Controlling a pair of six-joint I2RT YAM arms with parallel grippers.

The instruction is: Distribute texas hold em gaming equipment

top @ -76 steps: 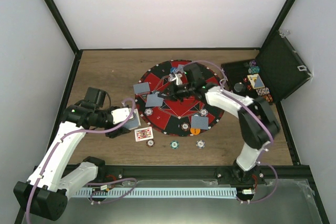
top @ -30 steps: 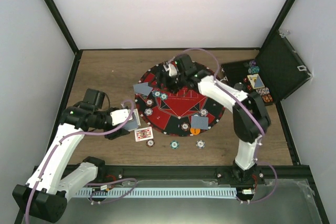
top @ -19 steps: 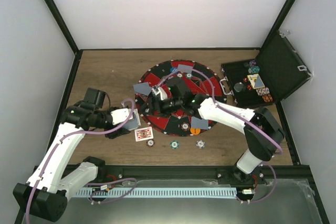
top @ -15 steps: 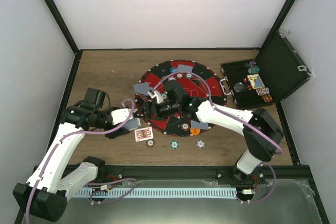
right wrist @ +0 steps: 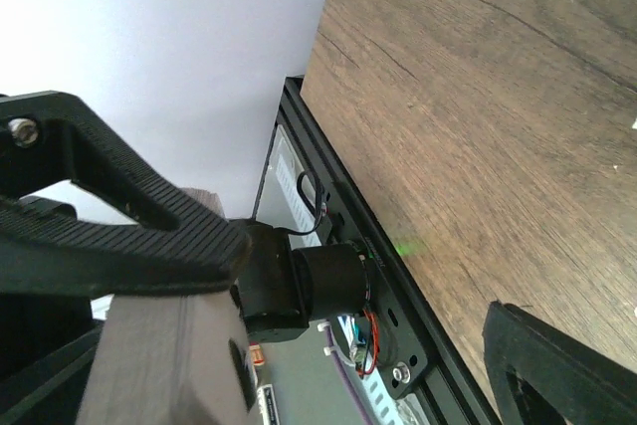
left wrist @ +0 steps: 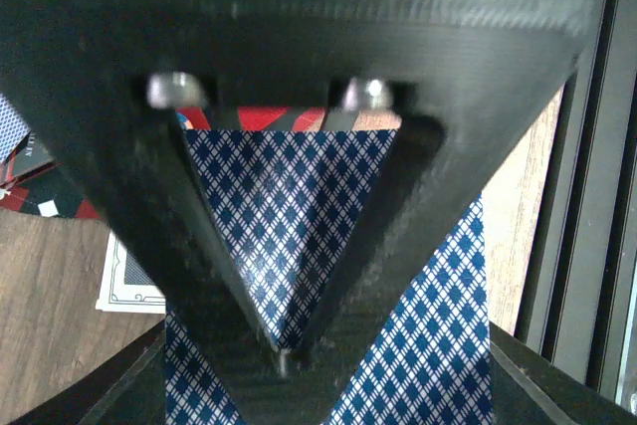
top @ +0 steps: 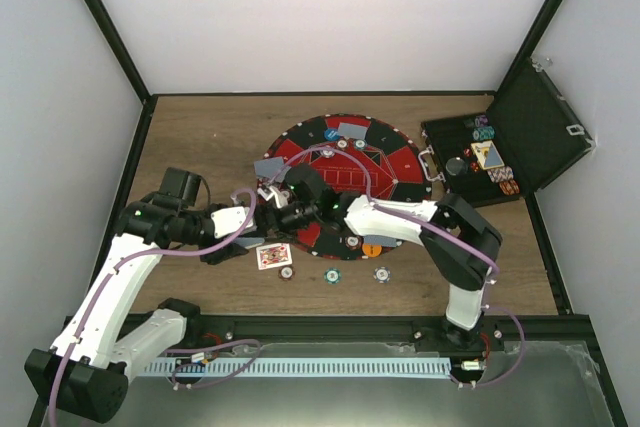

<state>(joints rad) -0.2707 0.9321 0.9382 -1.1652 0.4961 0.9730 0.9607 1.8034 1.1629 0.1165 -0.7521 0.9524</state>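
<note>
While left gripper (left wrist: 287, 357) pinches card deck (left wrist: 299, 206) (blue diamond backs), right gripper (top: 270, 197) gapes wide beside it, gripping nothing.

From high above and behind both arm bases, faces down and forward, far enough to hold the whole worktop (top: 200, 127), the round mat (top: 400, 162) and the black case (top: 530, 127). On the left wrist, sits almost against the left pincer (left wrist: 284, 360), staring along its dark fingers (left wrist: 189, 216) onto blue-checked cards (left wrist: 289, 216); shares those cards plus slivers of mat and wood with the overhead view. On the right wrist, lies rolled sideways, skimming low across bare wood toward the near rail (right wrist: 343, 221) and the left arm base (right wrist: 309, 286), with the right pincer (right wrist: 368, 281) blurred at the corners.
</note>
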